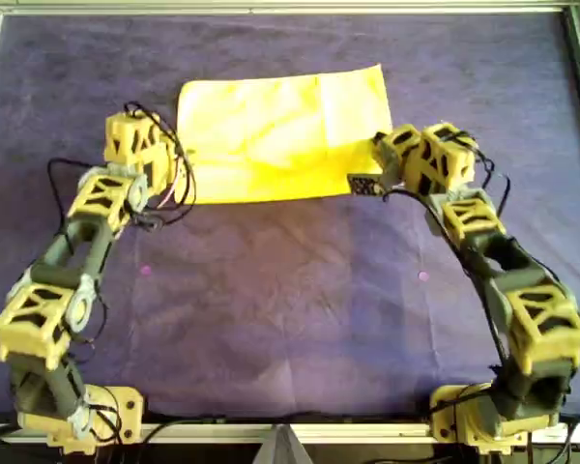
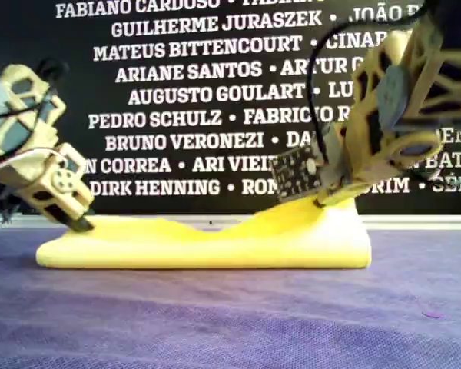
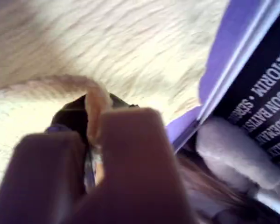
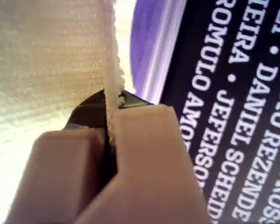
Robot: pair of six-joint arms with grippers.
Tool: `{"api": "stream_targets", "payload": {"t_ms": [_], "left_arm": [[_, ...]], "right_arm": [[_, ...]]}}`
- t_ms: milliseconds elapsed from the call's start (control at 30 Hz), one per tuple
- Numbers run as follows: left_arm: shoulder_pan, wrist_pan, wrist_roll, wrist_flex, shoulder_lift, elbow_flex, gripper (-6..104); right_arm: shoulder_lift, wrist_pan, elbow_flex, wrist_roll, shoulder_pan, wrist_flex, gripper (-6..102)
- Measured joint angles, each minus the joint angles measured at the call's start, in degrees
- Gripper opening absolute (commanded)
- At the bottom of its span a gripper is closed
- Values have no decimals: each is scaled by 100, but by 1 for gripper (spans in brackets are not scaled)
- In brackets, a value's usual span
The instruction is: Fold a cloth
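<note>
The cloth [image 1: 280, 135] lies folded on the purple-sheeted counter [image 1: 290, 309], toward the overhead view's far side. The left pincer [image 1: 179, 179] is clenched on its near corner at the overhead view's left; the right pincer [image 1: 382, 164] grips the edge at that view's right, lifting it slightly, as the exterior view shows

purple table sheet [image 1: 290, 319], black wall banner [image 2: 200, 100] with white names
</note>
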Motion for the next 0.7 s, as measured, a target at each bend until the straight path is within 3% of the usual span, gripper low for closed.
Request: {"api": "stream_targets", "payload": {"t_ms": [700], "left_arm": [[167,0,0,0,-2804,-4324,1]], "right_arm": [[-3753,0,-5326,-35,-123,-9,-1]]}}
